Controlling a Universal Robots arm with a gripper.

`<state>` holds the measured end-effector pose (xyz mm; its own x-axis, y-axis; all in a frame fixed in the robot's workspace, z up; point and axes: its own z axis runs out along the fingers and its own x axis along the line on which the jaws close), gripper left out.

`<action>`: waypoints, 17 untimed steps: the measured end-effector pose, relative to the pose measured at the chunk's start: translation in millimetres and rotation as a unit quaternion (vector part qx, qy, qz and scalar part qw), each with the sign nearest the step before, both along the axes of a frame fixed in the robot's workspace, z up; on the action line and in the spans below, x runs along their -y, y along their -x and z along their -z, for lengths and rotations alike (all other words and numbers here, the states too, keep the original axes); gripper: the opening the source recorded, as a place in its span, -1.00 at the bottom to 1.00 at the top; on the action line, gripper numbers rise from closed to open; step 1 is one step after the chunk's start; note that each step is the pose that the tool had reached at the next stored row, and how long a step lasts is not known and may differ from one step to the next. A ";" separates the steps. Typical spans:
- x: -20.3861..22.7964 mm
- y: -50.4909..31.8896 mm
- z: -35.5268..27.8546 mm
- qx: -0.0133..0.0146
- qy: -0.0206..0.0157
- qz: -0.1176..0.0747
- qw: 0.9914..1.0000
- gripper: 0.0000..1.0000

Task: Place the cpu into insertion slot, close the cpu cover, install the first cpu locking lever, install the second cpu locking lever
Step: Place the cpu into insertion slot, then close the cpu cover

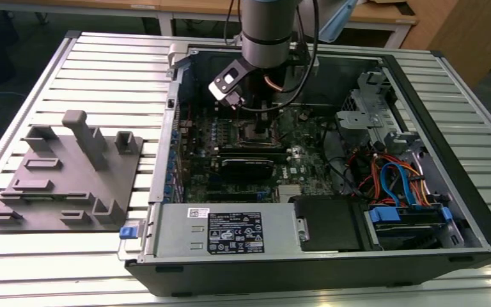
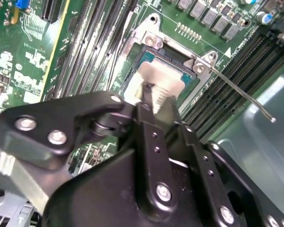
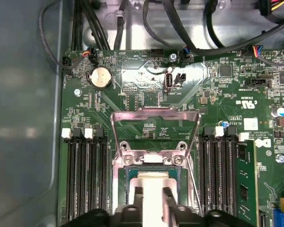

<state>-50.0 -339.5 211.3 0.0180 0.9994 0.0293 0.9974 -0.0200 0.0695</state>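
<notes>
- A black gripper (image 3: 154, 195) on a grey robot arm (image 1: 267, 32) is seen reaching down into an open black desktop computer case (image 1: 314, 272). The case rests on a slatted aluminium table (image 1: 100, 64).
- A grey moulded parts fixture (image 1: 66, 185) lies beside the case at the exterior view's left, well apart from the work.
- The cpu (image 3: 157, 177), a small flat square chip with a dull silver-grey metal top, is found directly beneath the gripper. It lies within the socket on the green motherboard (image 3: 146, 94); whether it is fully seated cannot be told.
- The gripper is partly open; whether it is closing cannot be told from these views.
- The cpu cover (image 3: 156, 113), a thin silvery metal frame with a square cut-out, is seen swung open. It lies beyond the socket toward a round silver coin battery (image 3: 100, 77).
- Being square, the chip offers no long axis; the cover's hinged edge is seen running across between the two memory banks.
- Black memory slots (image 3: 85, 175) are set just beside the socket on two sides.
- A thin bare metal lever rod (image 2: 241, 92), judged to be a locking lever, juts from one socket corner.
- Free room is judged to lie straight above the socket.
</notes>
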 end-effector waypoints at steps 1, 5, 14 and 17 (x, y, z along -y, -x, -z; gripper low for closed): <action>0.0 0.0 -1.3 0.000 0.000 0.000 1.000 -0.45; 0.0 0.0 -5.1 -0.002 0.000 0.000 1.000 -0.79; 0.0 0.0 -6.1 -0.003 0.000 0.000 1.000 -0.79; 0.0 0.0 -6.1 -0.003 0.000 0.000 1.000 -0.79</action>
